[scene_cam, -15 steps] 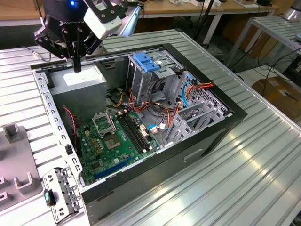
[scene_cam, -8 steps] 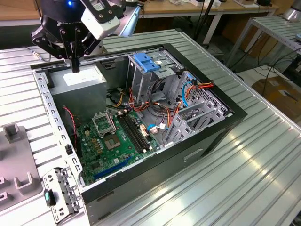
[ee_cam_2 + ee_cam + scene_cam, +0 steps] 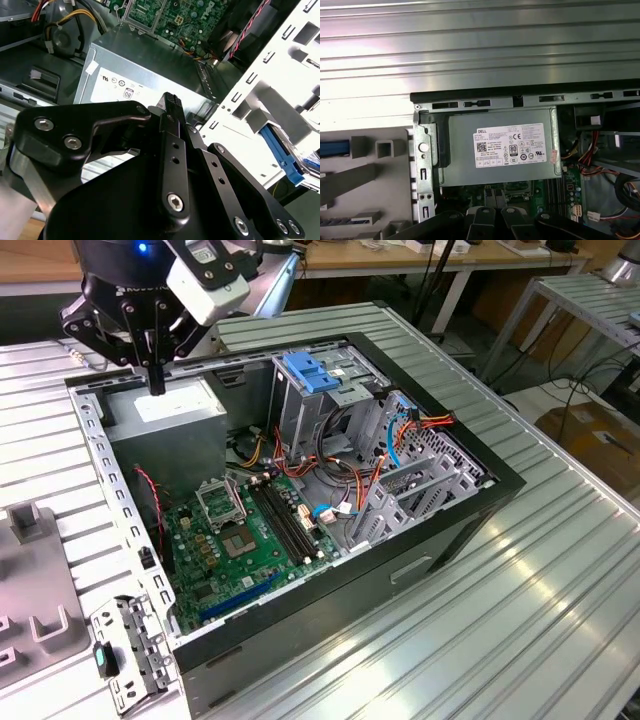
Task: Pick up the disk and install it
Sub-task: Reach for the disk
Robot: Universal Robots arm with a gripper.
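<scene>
My black gripper (image 3: 156, 386) hangs over the back left corner of the open computer case (image 3: 500, 480), just above the grey power supply (image 3: 172, 406). Its fingers are pressed together with nothing between them. In both wrist views the gripper (image 3: 171, 100) (image 3: 494, 194) points down at the labelled power supply (image 3: 502, 150). Of the disk, a bright blue edge (image 3: 283, 158) shows in a grey holder (image 3: 280, 110) outside the case wall. The first wrist view shows that disk edge (image 3: 334, 148) as a blue strip in the holder (image 3: 365, 175).
Inside the case lie the green motherboard (image 3: 240, 540), a drive cage with a light-blue ribbed bracket (image 3: 310, 372), and red, orange and blue cables (image 3: 400, 435). A loose metal bracket (image 3: 130, 650) lies by the front left corner. Ribbed metal table (image 3: 480, 640) surrounds the case.
</scene>
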